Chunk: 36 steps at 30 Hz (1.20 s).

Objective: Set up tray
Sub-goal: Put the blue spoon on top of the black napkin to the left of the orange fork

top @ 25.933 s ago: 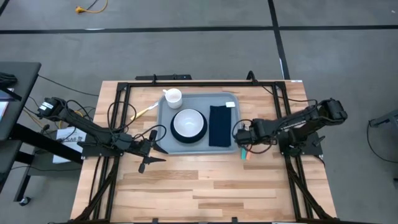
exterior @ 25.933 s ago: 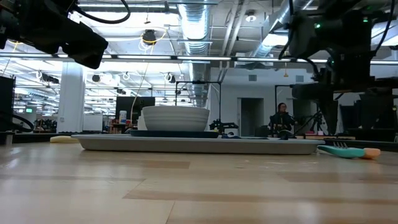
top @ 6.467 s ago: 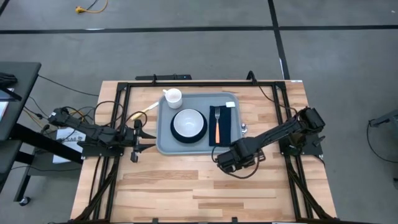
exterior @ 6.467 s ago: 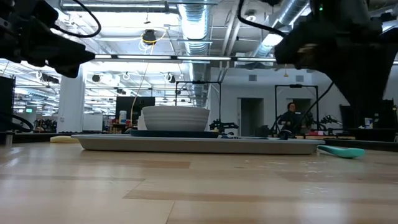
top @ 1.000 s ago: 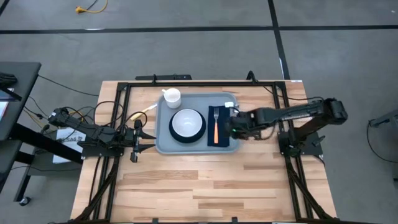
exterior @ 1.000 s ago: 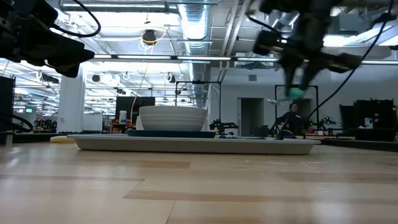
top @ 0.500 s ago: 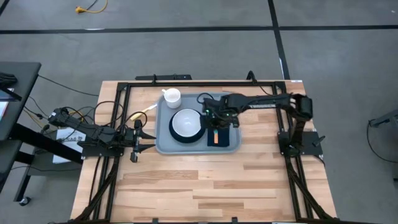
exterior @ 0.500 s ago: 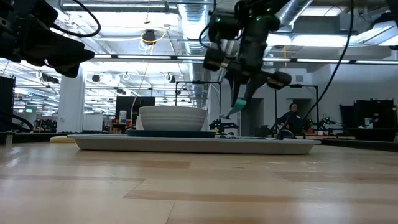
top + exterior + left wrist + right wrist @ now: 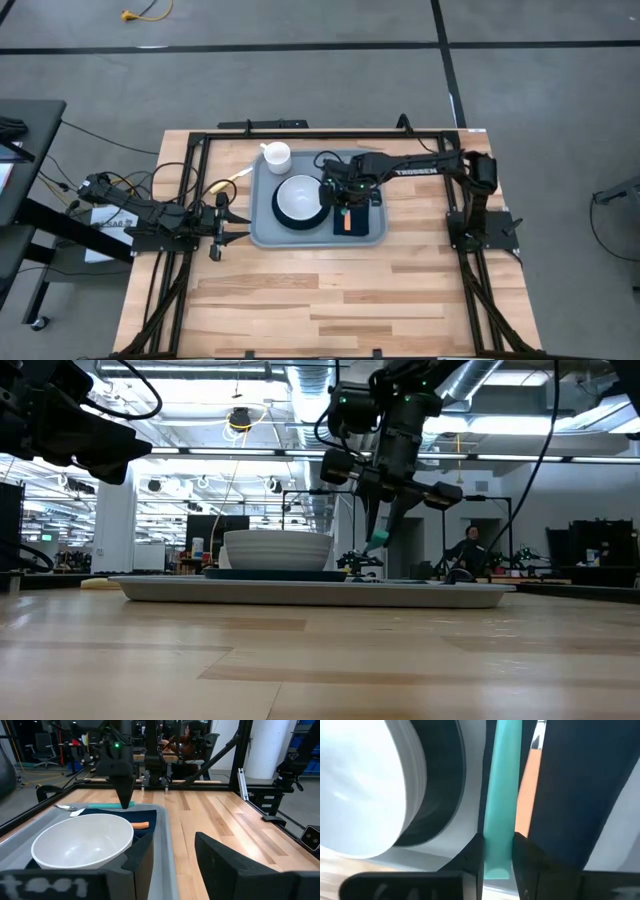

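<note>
The right gripper [image 9: 338, 193] is held above the tray [image 9: 370, 232], its fingers [image 9: 471, 851] clamped on the teal handle of a spoon [image 9: 498, 800], with the white bowl [image 9: 302, 198] just beside it on one side and the dark cloth [image 9: 366, 222] with the orange-handled fork [image 9: 346, 222] beneath and on the other. The tray is set on the wooden table [image 9: 330, 290], directly under this gripper. The left gripper [image 9: 228, 222] is parked beside the tray's left rim, its fingers [image 9: 227, 854] seen parted with nothing between them.
</note>
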Tool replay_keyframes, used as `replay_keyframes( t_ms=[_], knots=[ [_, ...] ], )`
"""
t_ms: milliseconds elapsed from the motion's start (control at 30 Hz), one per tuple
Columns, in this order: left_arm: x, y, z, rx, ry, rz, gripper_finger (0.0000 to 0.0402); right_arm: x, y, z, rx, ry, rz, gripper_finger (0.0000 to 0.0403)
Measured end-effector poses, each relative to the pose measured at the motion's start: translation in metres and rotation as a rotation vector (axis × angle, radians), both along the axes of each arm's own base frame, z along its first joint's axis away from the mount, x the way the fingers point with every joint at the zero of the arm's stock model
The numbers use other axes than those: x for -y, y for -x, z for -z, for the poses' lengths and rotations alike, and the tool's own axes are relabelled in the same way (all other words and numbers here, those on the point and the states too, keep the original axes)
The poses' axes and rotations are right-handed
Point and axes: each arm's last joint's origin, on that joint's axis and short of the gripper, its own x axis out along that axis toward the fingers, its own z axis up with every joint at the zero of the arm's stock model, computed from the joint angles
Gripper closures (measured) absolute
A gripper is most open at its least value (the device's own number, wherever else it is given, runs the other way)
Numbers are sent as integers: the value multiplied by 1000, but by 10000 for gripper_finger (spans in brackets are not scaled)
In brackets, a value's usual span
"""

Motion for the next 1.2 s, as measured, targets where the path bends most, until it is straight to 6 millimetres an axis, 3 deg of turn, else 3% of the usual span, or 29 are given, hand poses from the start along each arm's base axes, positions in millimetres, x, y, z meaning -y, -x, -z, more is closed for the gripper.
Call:
replay_keyframes(
  t_ms=[267, 1200],
  knots=[
    [0, 0, 0, 0, 0, 0, 267, -10, -2, 0, -8, 39, 0, 344],
    [0, 0, 0, 0, 0, 0, 267, -4, -4, 0, 21, 117, -24, 343]
  ],
)
